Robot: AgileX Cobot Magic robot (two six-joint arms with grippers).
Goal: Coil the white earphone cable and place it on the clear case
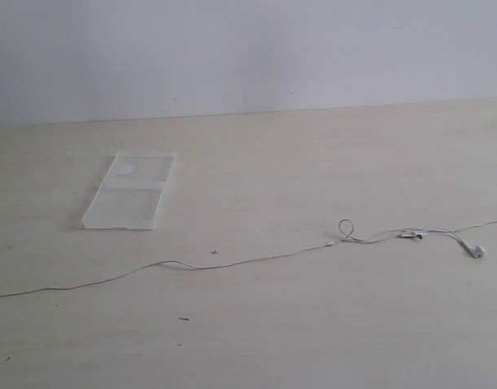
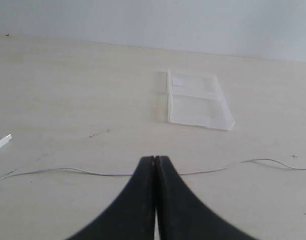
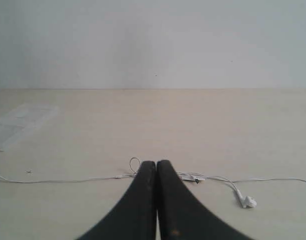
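The white earphone cable (image 1: pixel 264 258) is lying uncoiled along the surface (image 1: pixel 313 162), apart from the clear case (image 1: pixel 130 192), with its earbud end lying farthest from the case. The left end effector (image 2: pixel 154 159) and the right end effector (image 3: pixel 156 163) are both sitting pressed together.

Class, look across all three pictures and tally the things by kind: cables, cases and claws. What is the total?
white earphone cable: 1
clear case: 1
claws: 2 (left claw, right claw, both shut)
Total: 4
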